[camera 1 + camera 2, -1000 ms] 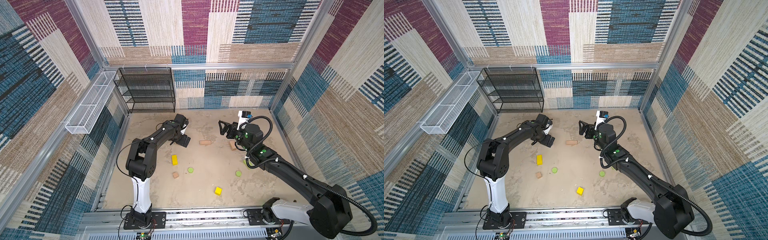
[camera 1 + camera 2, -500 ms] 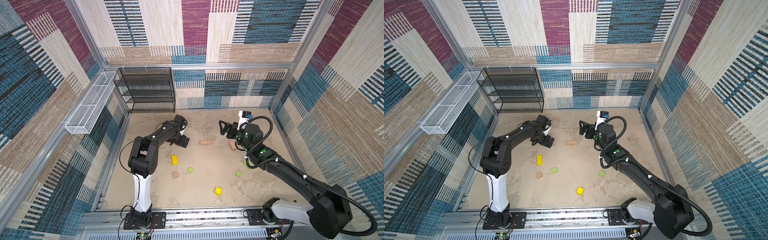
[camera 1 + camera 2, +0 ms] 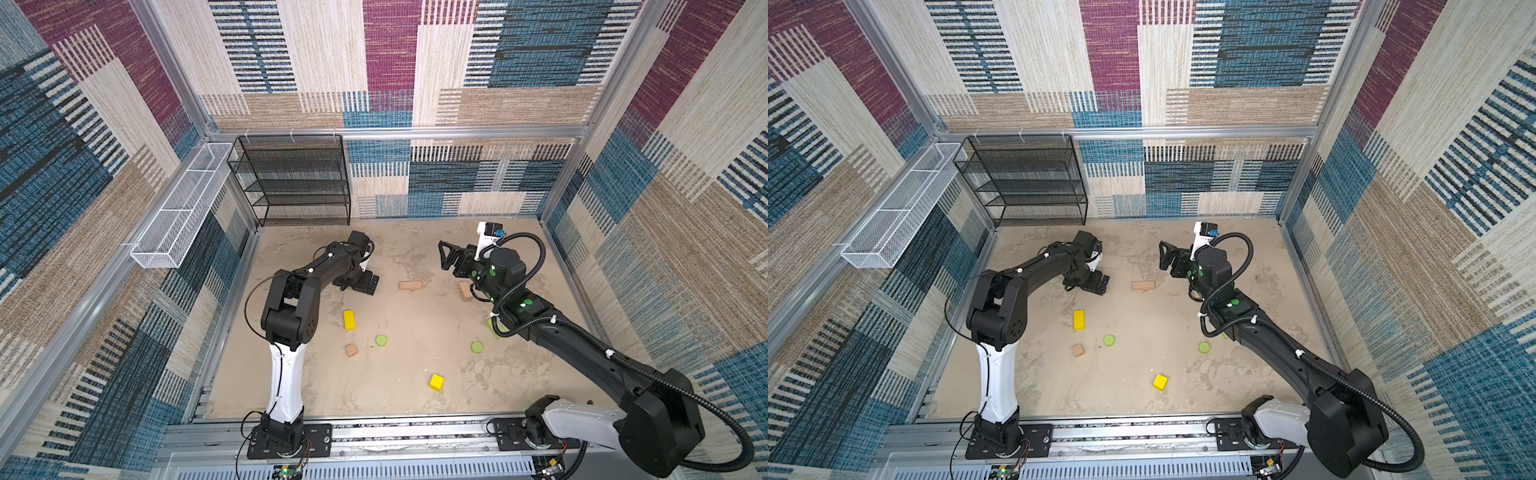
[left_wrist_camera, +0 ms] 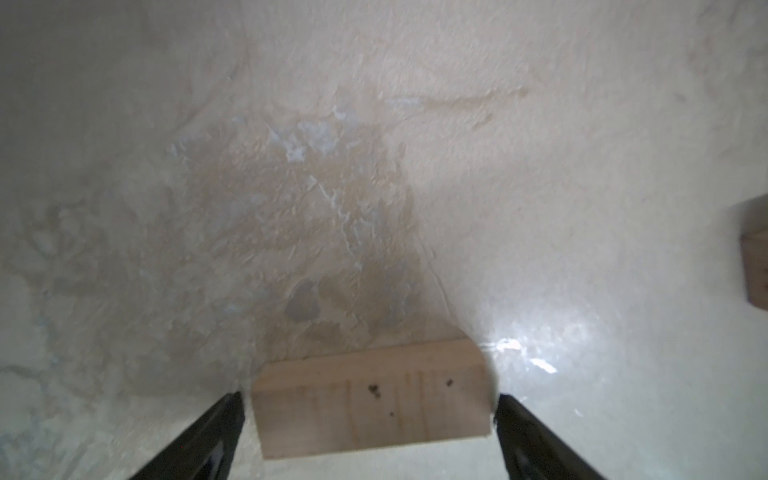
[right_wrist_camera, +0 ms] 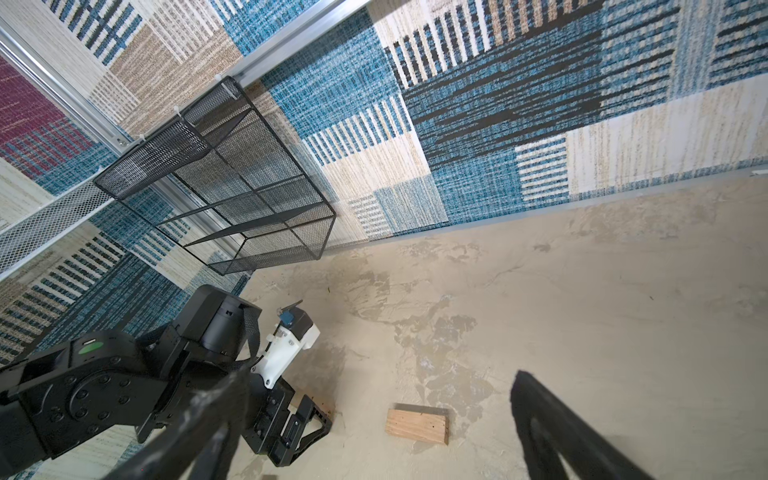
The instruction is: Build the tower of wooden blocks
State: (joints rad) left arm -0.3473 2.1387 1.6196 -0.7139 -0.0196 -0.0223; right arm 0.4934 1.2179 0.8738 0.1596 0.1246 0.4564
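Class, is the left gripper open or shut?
Open: the left gripper has its fingers flanking the tan bar, slim gaps either side.

— Where do we have our left gripper (image 3: 361, 286)?
— Low, just in front of the black mesh shelf (image 3: 297, 178); jaws spread wide; elbow bent.
— And our right gripper (image 3: 445, 257)?
— Raised, well to the right of that shelf; jaws wide too; pointing roughly toward it.

All lie flat, unstacked. Near the yellow bar (image 3: 349, 320): tan cube (image 3: 351, 350), lime green disc (image 3: 381, 340). Farther from it: tan bar (image 3: 410, 285), yellow cube (image 3: 436, 382), second disc (image 3: 477, 347).
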